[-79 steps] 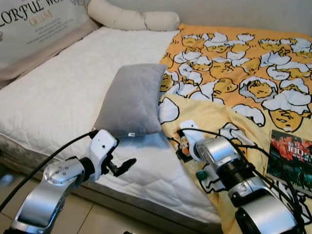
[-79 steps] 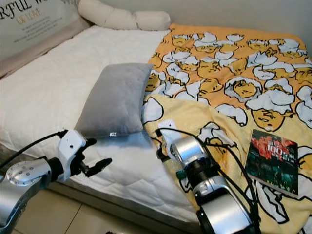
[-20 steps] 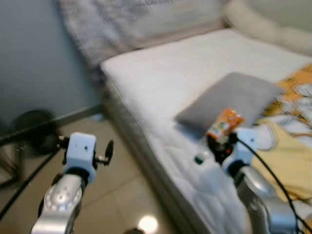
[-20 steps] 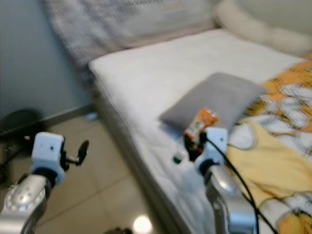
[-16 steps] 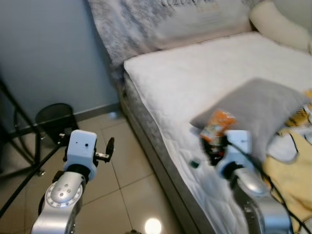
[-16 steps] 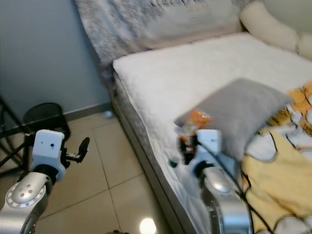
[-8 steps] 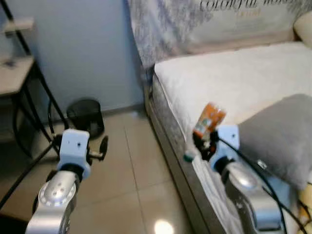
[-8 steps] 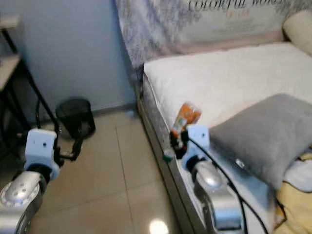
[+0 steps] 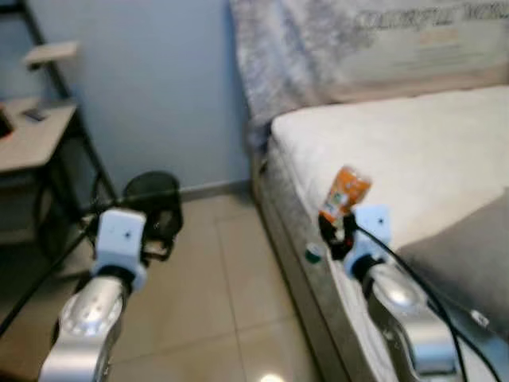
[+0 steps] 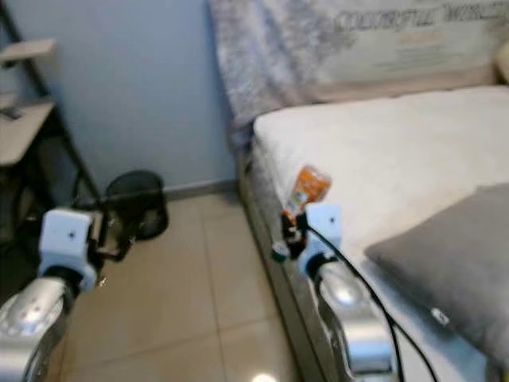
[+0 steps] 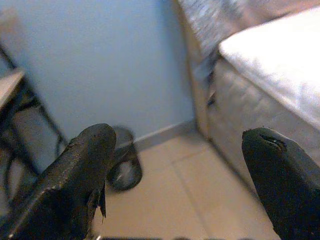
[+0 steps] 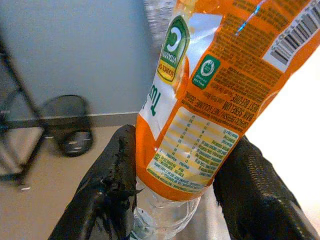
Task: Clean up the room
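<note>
A white bed [image 9: 413, 151] with a grey pillow [image 9: 469, 263] stands beside a blue wall [image 9: 151, 87] and tiled floor [image 9: 207, 302].

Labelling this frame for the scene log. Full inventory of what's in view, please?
Bottle: one, clear plastic with orange label, held neck-down in the right tool.
Waste bin: one, black mesh, on the floor against the blue wall.
Bed: one, white quilted mattress, on the robot's right.
Pillow: one, grey, lying on the bed near its edge.
Headboard cushion: one, grey-beige with printed lettering, upright at the head of the bed.
Desk: one, light top on black frame, far left; small items on it too blurred to name.
Floor: beige tiles.
Left tool: fingers spread apart, pointing toward the bin.
Right tool: black fingers clamped on the bottle.
</note>
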You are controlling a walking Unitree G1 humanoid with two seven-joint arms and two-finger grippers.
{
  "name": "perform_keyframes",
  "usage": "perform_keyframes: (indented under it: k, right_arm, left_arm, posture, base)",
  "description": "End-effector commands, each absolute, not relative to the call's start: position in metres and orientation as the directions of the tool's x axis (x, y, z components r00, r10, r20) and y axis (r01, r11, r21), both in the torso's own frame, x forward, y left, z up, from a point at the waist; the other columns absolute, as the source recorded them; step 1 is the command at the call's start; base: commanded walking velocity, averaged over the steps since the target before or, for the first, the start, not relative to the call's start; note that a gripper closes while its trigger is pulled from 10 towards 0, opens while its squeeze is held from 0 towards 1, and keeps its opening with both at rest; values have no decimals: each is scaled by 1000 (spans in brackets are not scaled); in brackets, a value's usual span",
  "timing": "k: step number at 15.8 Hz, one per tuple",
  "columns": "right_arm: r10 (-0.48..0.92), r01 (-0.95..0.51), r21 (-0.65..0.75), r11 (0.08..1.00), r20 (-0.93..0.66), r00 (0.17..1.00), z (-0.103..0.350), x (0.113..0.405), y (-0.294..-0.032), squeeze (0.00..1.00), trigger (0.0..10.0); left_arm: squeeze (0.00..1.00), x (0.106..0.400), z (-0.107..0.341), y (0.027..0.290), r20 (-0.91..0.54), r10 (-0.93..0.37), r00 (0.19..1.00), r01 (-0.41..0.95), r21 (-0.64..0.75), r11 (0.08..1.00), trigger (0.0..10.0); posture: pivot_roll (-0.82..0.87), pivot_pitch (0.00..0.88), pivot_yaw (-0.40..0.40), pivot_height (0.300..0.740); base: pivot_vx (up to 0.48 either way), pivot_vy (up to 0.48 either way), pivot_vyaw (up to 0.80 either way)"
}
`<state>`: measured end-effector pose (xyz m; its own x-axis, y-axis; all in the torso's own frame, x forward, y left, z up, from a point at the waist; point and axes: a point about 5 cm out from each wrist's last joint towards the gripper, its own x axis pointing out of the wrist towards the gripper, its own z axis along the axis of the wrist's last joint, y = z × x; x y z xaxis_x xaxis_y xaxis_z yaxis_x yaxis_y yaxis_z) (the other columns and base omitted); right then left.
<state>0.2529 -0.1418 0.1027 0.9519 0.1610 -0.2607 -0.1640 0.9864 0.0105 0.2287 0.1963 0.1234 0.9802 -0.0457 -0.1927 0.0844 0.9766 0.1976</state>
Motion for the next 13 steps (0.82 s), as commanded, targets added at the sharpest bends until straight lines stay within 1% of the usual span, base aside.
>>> perform_keyframes:
  k: [1, 6, 7, 11, 12, 13]
  right_arm:
    - [152, -158, -6, 987, -236, 960, 107, 257, -146, 0, 10000]
    - [157, -161, 0, 987, -229, 961, 107, 263, -144, 0, 10000]
    - [164, -170, -4, 985, -228, 960, 106, 264, -143, 0, 10000]
    - [164, -170, -6, 986, -227, 960, 105, 265, -140, 0, 10000]
    - [156, -163, -6, 987, -237, 959, 104, 266, -140, 0, 10000]
    - [180, -195, -38, 980, -243, 953, 104, 265, -138, 0, 10000]
  left_arm:
    - [0, 231, 124, 190, -184, -65, 981, 101, 194, 976, 10000]
    - [0, 237, 121, 189, -200, -69, 977, 107, 188, 976, 10000]
    - [0, 238, 122, 189, -198, -74, 977, 112, 189, 976, 10000]
    - [0, 240, 122, 186, -196, -93, 976, 133, 204, 970, 10000]
    - [0, 240, 122, 187, -197, -93, 976, 133, 202, 970, 10000]
    - [0, 241, 122, 188, -196, -93, 976, 132, 199, 971, 10000]
  posture:
    - [-59, 0, 33, 740]
    - [-72, 0, 51, 740]
    - [-75, 0, 51, 740]
    - [-68, 0, 49, 740]
    - [-75, 0, 53, 740]
    - [-78, 0, 54, 740]
  base:
    - [371, 0, 0]
    - [339, 0, 0]
    - [300, 0, 469]
    - [308, 0, 800]
    - [322, 0, 0]
    - [322, 0, 0]
